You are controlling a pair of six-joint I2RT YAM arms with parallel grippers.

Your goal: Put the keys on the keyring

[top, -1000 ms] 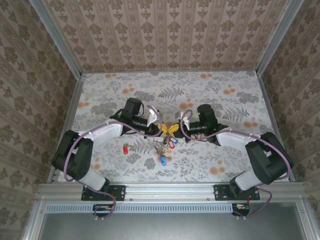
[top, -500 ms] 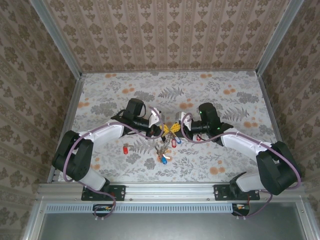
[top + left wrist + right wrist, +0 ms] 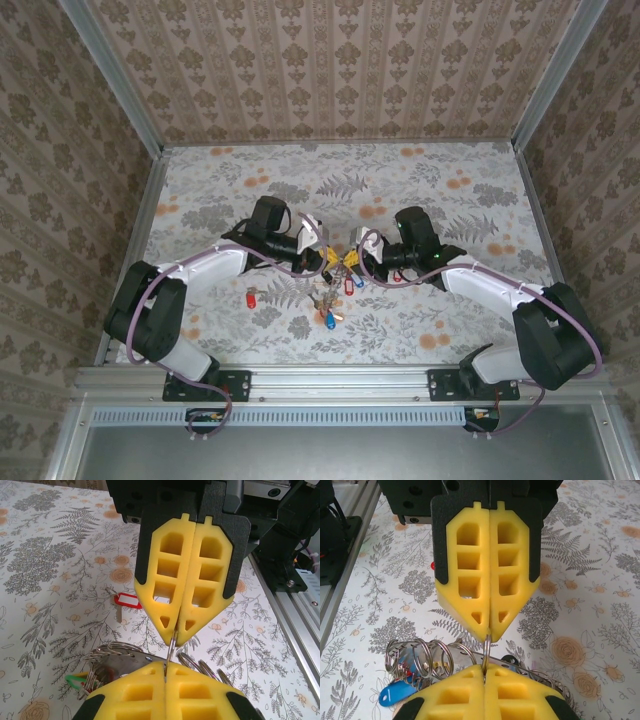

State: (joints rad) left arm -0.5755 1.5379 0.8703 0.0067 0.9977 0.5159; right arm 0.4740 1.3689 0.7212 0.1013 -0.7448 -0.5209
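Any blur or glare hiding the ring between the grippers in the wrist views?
Left wrist: even light, no blur, the thin metal ring crisp. Right wrist: the coiled rings glint mildly, still readable. Top external: flat, even light, the keys too small to resolve.
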